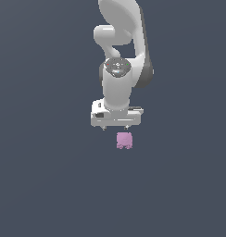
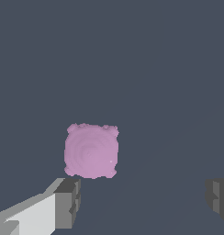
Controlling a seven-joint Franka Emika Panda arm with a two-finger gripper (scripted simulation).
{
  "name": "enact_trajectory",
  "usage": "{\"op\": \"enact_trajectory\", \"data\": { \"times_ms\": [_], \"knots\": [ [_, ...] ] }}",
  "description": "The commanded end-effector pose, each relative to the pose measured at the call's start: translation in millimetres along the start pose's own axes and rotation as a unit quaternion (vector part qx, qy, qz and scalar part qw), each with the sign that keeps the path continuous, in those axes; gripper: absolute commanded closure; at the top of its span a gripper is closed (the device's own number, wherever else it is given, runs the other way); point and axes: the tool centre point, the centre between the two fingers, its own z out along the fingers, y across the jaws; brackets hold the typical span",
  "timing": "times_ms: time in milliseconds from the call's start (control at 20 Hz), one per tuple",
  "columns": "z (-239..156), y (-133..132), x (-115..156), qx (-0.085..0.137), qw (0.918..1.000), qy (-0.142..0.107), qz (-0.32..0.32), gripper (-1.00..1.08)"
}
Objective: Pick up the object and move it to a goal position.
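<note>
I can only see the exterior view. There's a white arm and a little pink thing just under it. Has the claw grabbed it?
Observer: No. In the wrist view the gripper is open, and the pink object sits clear of both fingers.
Operator: Is the pink thing lined up between the fingers?
Observer: Not quite. In the wrist view it lies off-centre, close to one finger and well away from the other.
Operator: What does it look like up close?
Observer: Roughly square with rounded sides, small nubs at its corners, and faint ring-like marks on its face.
</note>
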Motion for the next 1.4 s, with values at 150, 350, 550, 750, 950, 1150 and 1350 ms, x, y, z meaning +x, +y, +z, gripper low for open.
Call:
{"op": "enact_trajectory", "data": {
  "times_ms": [150, 350, 550, 750, 950, 1150, 1350],
  "knots": [
    [8, -6, 0, 0.0, 1.0, 0.0, 0.003, -0.92],
    [26, -19, -1, 0.002, 0.9999, 0.0, 0.012, -0.92],
    [51, -36, -3, 0.003, 0.9997, 0.0, 0.023, -0.92],
    [67, -48, -5, 0.004, 0.9995, 0.0, 0.031, -0.92],
    [72, -52, -6, 0.004, 0.9994, 0.0, 0.033, -0.92],
    [74, -51, -6, 0.004, 0.9995, -0.001, 0.032, -0.92],
    [88, -51, -7, 0.004, 0.9995, -0.001, 0.032, -0.92]
  ]
}}
